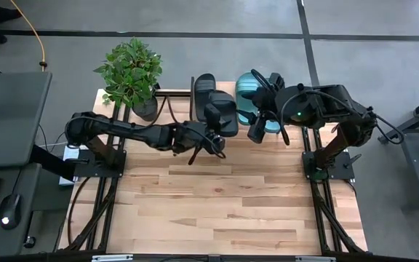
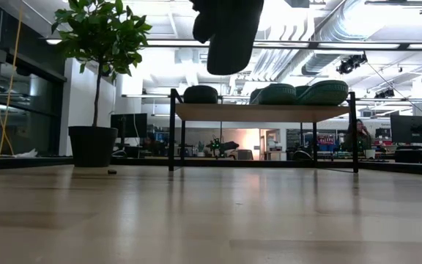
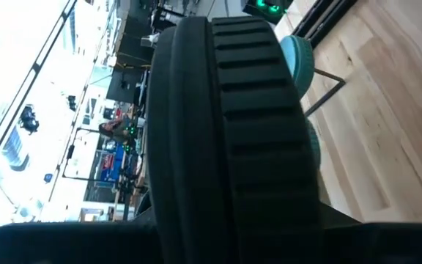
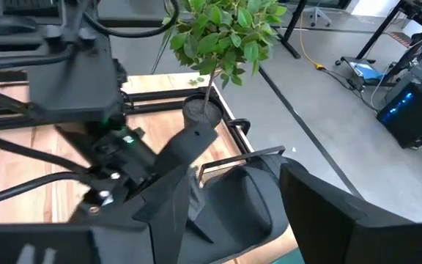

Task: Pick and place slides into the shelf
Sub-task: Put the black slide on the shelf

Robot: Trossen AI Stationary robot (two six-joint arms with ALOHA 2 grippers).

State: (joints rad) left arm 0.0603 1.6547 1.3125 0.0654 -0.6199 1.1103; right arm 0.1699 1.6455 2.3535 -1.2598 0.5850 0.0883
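No writing is readable. The left pincer [image 1: 211,138] grips a black slide [image 1: 222,115] above the shelf [image 2: 262,112] at the table's [image 1: 217,211] twelve o'clock edge. The right pincer [image 1: 262,127] hangs released over two teal slides [image 2: 321,92]. A potted plant [image 1: 131,73] stands at eleven o'clock.

Overhead camera: I look straight down on the whole counter [image 1: 217,204]. Low camera: I sit at counter height, facing level toward the shelf [image 2: 262,112] and potted plant [image 2: 97,44]. Left wrist: pressed close against a black slide [image 3: 226,132]. Right wrist: looks across the plant; all share the shelf end.
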